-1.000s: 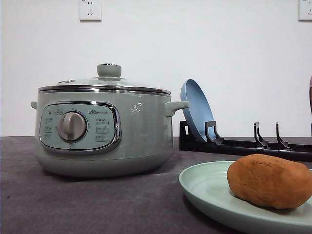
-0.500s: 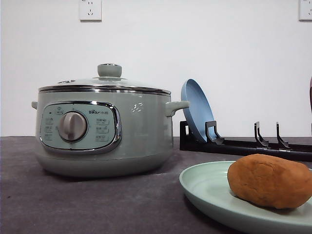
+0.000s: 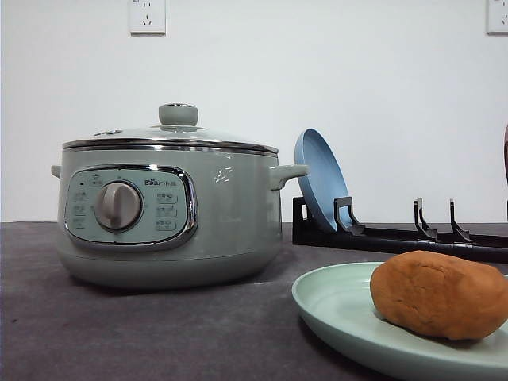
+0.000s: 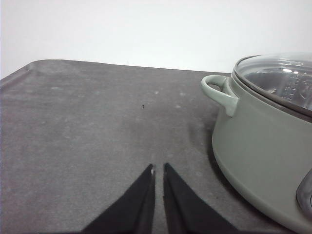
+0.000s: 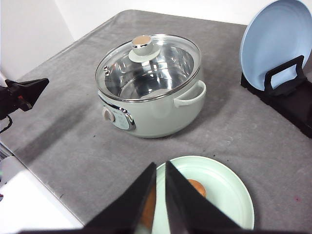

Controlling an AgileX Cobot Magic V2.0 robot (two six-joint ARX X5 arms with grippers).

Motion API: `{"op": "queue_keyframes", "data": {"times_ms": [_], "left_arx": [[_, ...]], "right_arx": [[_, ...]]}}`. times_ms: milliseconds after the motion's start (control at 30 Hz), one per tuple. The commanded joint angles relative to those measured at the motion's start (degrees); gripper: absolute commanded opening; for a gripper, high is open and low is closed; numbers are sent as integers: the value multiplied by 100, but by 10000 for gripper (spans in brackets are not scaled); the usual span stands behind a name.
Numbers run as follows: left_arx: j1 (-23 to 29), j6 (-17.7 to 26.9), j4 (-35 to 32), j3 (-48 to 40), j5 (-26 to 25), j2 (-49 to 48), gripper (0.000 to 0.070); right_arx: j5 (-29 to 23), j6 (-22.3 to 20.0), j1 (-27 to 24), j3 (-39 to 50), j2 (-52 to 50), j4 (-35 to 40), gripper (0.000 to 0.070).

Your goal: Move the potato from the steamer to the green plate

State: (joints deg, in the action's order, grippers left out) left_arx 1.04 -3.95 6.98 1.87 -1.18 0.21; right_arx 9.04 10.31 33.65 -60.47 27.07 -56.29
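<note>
The orange-brown potato (image 3: 440, 295) lies on the green plate (image 3: 333, 305) at the front right of the table. The sage-green steamer (image 3: 230, 222) stands to the left with its glass lid (image 5: 146, 63) on; through the lid its inside looks empty. My right gripper (image 5: 161, 166) hovers shut above the near side of the green plate (image 5: 224, 195), and its fingers partly hide the potato (image 5: 196, 187). My left gripper (image 4: 158, 168) is shut and empty over bare table, to the left of the steamer (image 4: 258, 151) and apart from its side handle (image 4: 219, 92).
A blue plate (image 3: 317, 178) leans upright in a black rack (image 3: 413, 238) behind the green plate, to the steamer's right. Grey cloth (image 4: 87, 126) covers the table. A white wall stands behind.
</note>
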Motion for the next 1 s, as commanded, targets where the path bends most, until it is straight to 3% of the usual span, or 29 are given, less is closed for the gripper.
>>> {"op": "queue_keyframes", "data": {"times_ms": [0, 267, 400, 567, 667, 767, 967], "left_arx": [[0, 42, -66, -120, 36, -2, 25], [0, 42, -66, -120, 36, -2, 25], [0, 42, -66, -120, 36, -2, 25], [0, 42, -63, -120, 36, -2, 25], [0, 42, -63, -120, 36, -2, 25], [0, 42, -63, -120, 36, -2, 25], [0, 42, -63, -120, 36, -2, 25]], "right_arx": [[-4, -44, 33, -74, 15, 57, 21], [-15, -69, -254, 66, 8, 302, 21], [-19, -321, -981, 629, -130, 1487, 21], [95, -425, -1879, 1903, -387, 3889, 21], [384, -641, -2217, 2705, -624, 4955, 20], [388, -783, -2471, 3400, -885, 5372, 20], [-244, -789, -2846, 4541, -1471, 5414, 20]]}}
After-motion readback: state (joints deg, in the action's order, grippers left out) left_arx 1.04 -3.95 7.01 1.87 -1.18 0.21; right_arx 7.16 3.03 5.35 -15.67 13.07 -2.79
